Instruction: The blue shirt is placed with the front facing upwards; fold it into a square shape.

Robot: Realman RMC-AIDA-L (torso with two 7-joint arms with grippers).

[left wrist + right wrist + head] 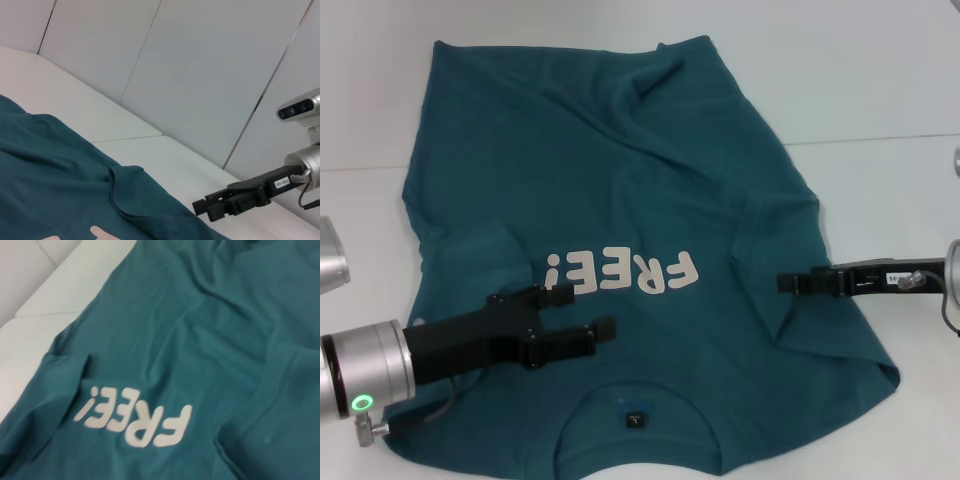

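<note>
The blue shirt [620, 250] lies spread face up across the white table [880, 90], filling most of the head view from the upper left to the lower right. Its long axis runs from the top of the frame to the bottom: the hem sits along the upper edge, and the collar [635, 410], with its small label, sits at the bottom centre, nearest the robot. The white lettering [625, 272] therefore reads upside down in that view. Both sleeves appear already turned inward over the body, leaving creased flaps at mid left and mid right.

The left gripper [575, 320] hangs low over the chest in the lower left of the frame, pointing right, just below the lettering and above the collar. Its two fingers stand apart with nothing between them. The right gripper [790, 283] reaches in from the right edge, its tip over the folded right sleeve; from this angle I cannot tell whether its fingers are parted or together.

For a lengthwise fold, both claws sit close to the collar end, the left one nearer, while the hem lies well away at the top.
</note>
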